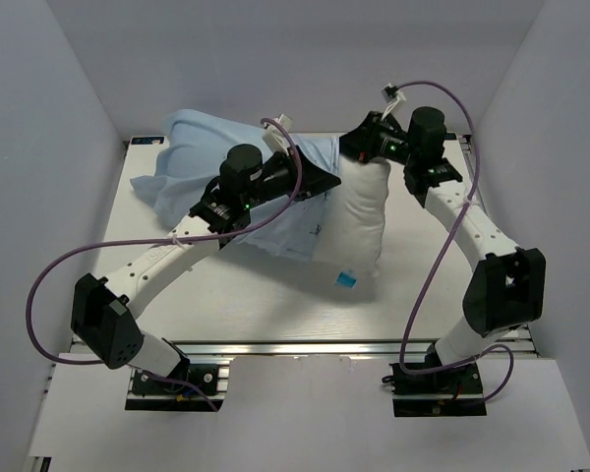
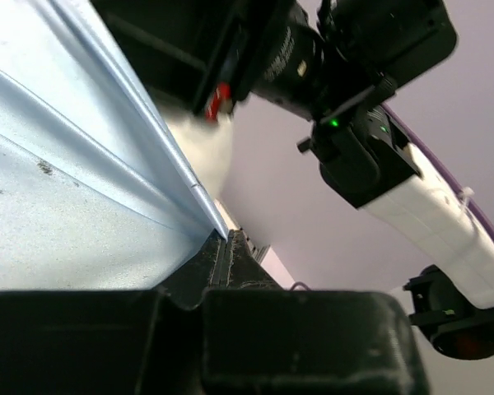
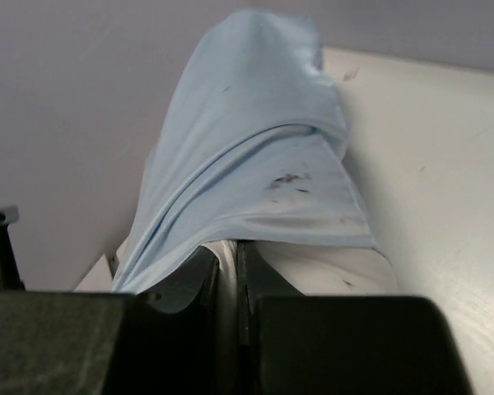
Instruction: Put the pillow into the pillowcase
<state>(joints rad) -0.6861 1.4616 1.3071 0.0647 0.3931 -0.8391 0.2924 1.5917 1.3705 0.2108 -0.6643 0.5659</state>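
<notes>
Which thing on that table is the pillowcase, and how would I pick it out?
Start at the white table; a plump white rectangular cushion lies on its far half. Draped over that cushion's left end and spreading towards the far left corner is the thin light-blue fabric pillowcase. Unlike the thick white cushion, it is blue, limp and creased.

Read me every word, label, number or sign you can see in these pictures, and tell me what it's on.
No text can be read in any view.
Small blue tag on the pillow: too small to read.
Dark marks on the pillowcase: look like smudges, not letters.
</notes>
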